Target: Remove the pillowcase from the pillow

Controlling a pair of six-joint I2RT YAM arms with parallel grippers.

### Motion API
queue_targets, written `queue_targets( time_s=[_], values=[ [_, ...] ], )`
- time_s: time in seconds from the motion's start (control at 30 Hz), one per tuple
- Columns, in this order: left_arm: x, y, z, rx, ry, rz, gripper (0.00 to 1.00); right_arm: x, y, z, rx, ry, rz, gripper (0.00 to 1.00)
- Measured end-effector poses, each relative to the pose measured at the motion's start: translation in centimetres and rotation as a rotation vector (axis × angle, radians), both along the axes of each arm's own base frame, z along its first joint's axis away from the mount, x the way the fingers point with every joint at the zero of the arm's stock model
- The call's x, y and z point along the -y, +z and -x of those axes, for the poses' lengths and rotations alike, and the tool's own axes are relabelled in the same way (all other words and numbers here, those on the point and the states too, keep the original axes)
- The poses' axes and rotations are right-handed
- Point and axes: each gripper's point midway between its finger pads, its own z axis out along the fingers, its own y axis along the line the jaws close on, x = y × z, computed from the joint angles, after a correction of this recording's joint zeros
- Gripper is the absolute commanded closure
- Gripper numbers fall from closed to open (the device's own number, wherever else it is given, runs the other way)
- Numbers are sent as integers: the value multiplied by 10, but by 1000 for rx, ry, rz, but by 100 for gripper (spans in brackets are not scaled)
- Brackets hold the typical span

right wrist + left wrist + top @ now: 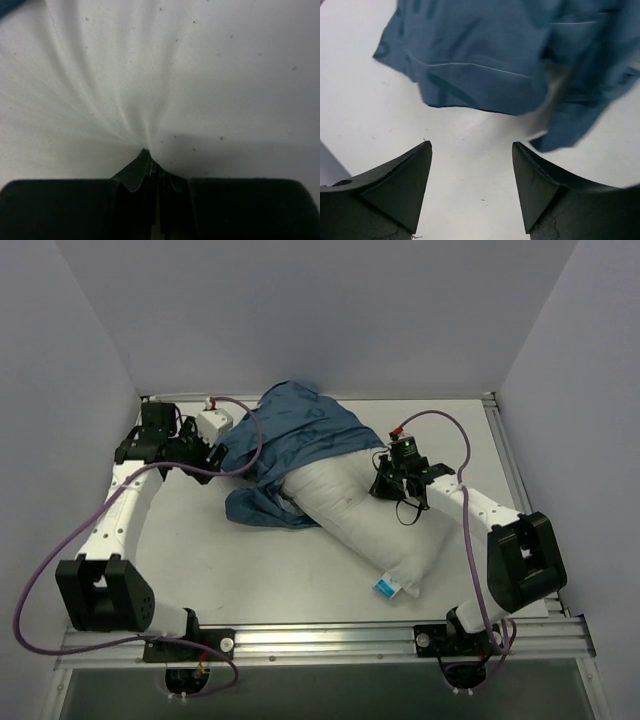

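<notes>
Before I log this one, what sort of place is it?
Most likely a lab test cell, not a home: a white table with a metal rail along its near edge, plain walls closing it in, and a pillow and pillowcase laid out.

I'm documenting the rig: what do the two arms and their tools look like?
Left arm and right arm: white links, blocky black joints, a purple cable looping along each. Left tool and right tool: black, wedge-shaped fingers. A green light glows near the right tool.
</notes>
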Motion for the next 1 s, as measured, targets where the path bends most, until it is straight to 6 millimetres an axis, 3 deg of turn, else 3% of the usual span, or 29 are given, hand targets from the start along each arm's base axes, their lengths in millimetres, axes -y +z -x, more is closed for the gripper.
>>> queue_targets(
  time_s=[0.07, 0.17, 0.3, 0.47, 0.63, 0.67, 0.7, 0.77, 0.8, 1.0],
  values=[
    [-16, -14, -26, 13, 52, -77, 24, 0, 0, -1, -5, 5, 8, 100],
    [-42, -54, -60, -14, 117, -228, 21, 1, 0, -2, -11, 11, 23, 100],
    [-59, -95, -72, -64, 121, -356, 18, 1, -1, -3, -14, 15, 28, 100],
    [-59, -101, -73, -12, 98, -390, 3, 1, -2, -4, -18, 15, 29, 100],
    [-32, -87, -96, 104, 84, -325, 3, 1, -4, -6, -25, 16, 34, 100],
    [-25, -84, -101, 130, 79, -307, 6, 2, -4, -7, -25, 13, 34, 100],
    [-18, -82, -106, 151, 76, -289, 29, 3, -3, -7, -24, 11, 34, 100],
    [-4, -84, -113, 167, 74, -246, 66, 6, -3, -9, -22, 2, 35, 100],
    [1, -87, -114, 164, 69, -229, 97, 8, -2, -10, -21, -1, 35, 100],
    [7, -93, -121, 190, 134, -142, 98, 16, -1, -15, -17, -21, 33, 100]
  ],
)
